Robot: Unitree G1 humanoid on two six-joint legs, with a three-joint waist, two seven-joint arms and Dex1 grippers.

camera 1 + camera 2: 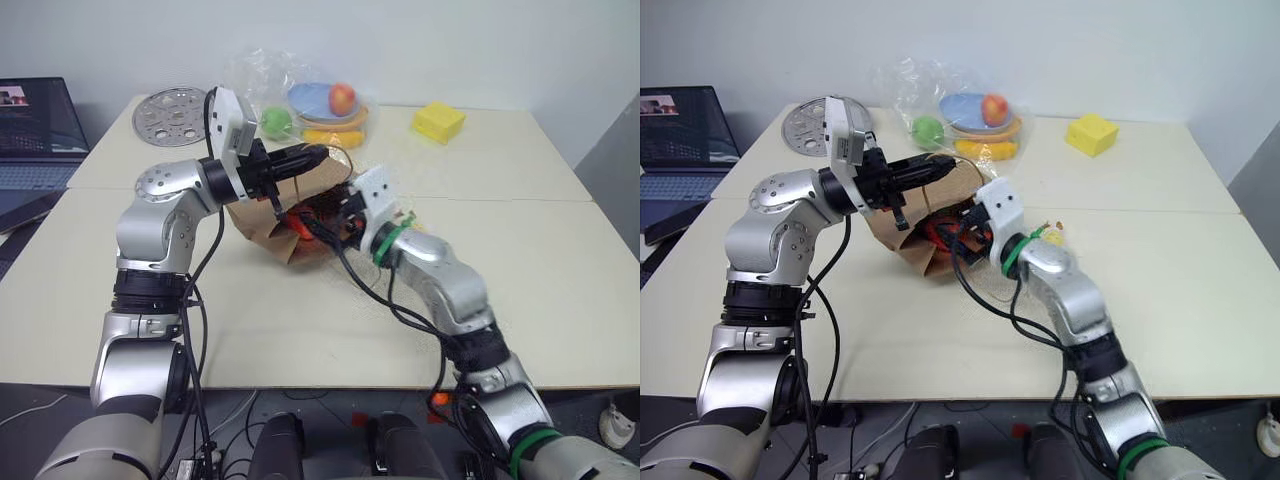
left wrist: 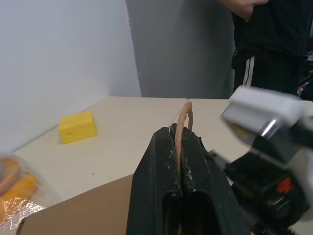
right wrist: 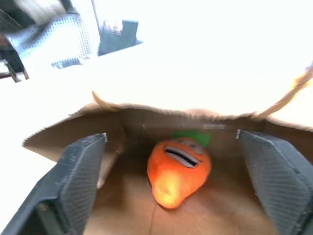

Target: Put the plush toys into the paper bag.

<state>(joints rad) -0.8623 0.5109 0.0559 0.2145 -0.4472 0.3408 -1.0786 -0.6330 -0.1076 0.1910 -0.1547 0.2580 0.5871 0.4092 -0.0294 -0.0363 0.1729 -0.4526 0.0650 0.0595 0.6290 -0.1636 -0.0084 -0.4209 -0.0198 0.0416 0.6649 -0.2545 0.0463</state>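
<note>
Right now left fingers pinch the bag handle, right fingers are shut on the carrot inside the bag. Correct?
Not quite. The right fingers are spread wide, apart from the carrot, which lies loose inside the paper bag; the right wrist view shows this. The left fingers do pinch the bag handle.

At the table's far edge I note a yellow foam block. A clear plastic bag of fruit lies near a perforated metal disc. A laptop sits off-table, left. A person stands beyond.
</note>
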